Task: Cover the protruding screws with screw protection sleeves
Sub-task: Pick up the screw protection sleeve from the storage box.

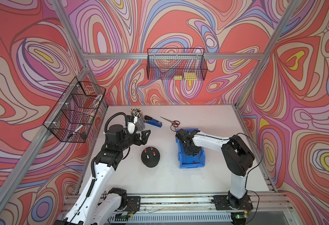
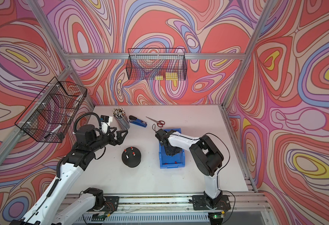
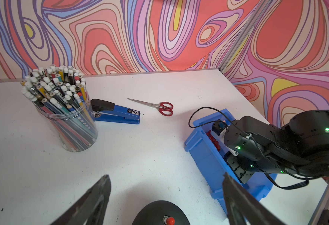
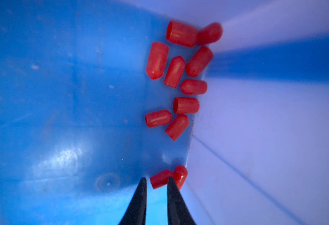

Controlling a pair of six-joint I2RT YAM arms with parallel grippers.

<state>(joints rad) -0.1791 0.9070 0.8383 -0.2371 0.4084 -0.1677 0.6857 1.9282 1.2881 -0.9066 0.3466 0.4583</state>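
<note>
left fingers (image 3: pixel 98 194): spread wide over desk (image 1: pixel 159 185)
right fingers (image 4: pixel 138 200): narrowly apart around a sleeve (image 4: pixel 159 178) in blue bin (image 1: pixel 191 166), pinch unclear
screws (image 1: pixel 147 156): on black base (image 1: pixel 150 163), three red-capped, one bare

Shows smooth, semi-glossy red plastic on the caps (image 4: pixel 186 105); glossy, scuffed blue plastic on the bin (image 4: pixel 62 97); matt black on the round base (image 1: pixel 150 163); bare silvery metal on the studs (image 1: pixel 147 156).

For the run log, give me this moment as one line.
left hand open, empty | right hand in blue bin, open at a sleeve | base: one screw bare
</note>
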